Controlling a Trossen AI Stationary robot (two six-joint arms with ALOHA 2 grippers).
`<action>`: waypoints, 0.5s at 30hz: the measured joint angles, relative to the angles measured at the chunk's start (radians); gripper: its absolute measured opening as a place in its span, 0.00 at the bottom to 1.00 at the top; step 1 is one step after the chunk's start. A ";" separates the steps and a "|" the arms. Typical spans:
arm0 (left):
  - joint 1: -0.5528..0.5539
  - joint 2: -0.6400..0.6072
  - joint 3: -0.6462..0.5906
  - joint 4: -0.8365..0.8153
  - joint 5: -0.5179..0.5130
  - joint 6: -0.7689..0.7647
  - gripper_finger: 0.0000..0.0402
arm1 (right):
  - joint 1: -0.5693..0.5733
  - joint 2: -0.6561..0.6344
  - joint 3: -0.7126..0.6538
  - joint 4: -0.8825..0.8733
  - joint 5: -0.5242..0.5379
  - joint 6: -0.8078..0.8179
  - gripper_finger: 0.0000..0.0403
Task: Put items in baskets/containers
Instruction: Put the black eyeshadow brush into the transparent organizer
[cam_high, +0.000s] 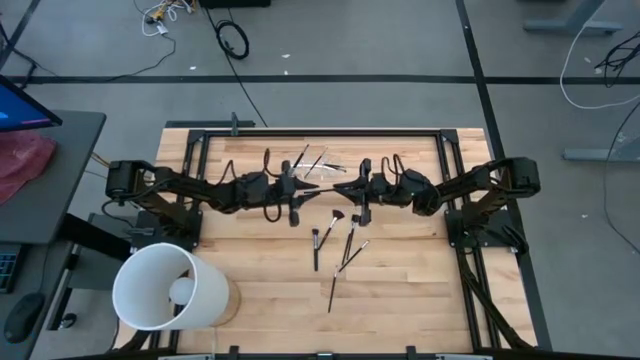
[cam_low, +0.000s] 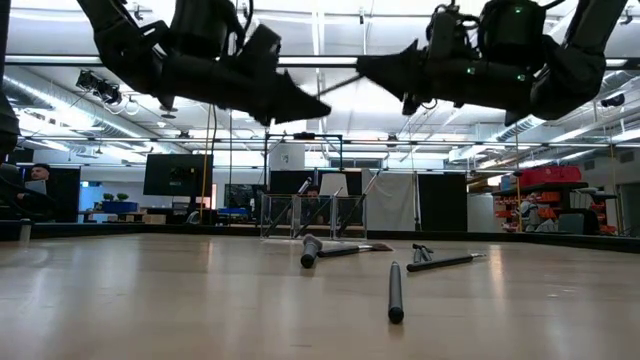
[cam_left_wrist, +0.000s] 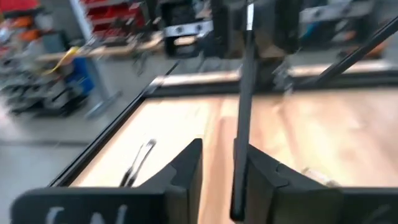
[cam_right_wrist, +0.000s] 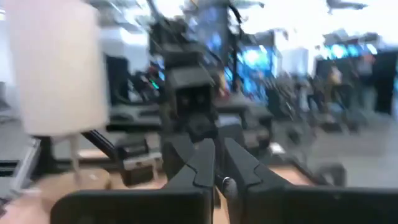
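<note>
Both arms meet above the table's middle, toward its far side. My right gripper (cam_high: 340, 188) (cam_right_wrist: 221, 165) is shut on a thin dark brush (cam_left_wrist: 244, 99). My left gripper (cam_high: 307, 186) (cam_left_wrist: 225, 174) is open, and the brush's free end runs between its fingers, close along one of them; whether it touches, I cannot tell. The clear holder (cam_low: 315, 215) (cam_high: 305, 167) stands on the wood by the far edge with a few brushes leaning out of it. Several loose brushes (cam_high: 340, 250) (cam_low: 395, 290) lie flat nearer the middle. My right gripper pinches the brush between its two fingers at one end, where a silvery bit (cam_right_wrist: 227, 183) shows between them. The fingers come level from the table's right side and lie along the brush. The brush is lifted clear, roughly level, and points at my left gripper.
A large white bucket (cam_high: 165, 287) (cam_right_wrist: 56, 68) stands upright at the table's near left corner. The black frame rail (cam_high: 320, 130) runs along the far edge. Bare wood lies on the near side, right of the bucket. People show far off in the room.
</note>
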 joint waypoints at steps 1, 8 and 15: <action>0.000 0.000 0.000 -0.018 -0.024 0.001 0.26 | -0.002 -0.006 0.000 -0.042 0.021 0.009 0.02; 0.000 0.000 0.000 -0.107 -0.151 -0.006 0.43 | -0.006 -0.139 0.113 -0.545 0.240 -0.155 0.02; -0.001 0.000 0.000 -0.149 -0.158 -0.042 0.49 | -0.069 -0.168 0.460 -1.236 0.425 -0.180 0.02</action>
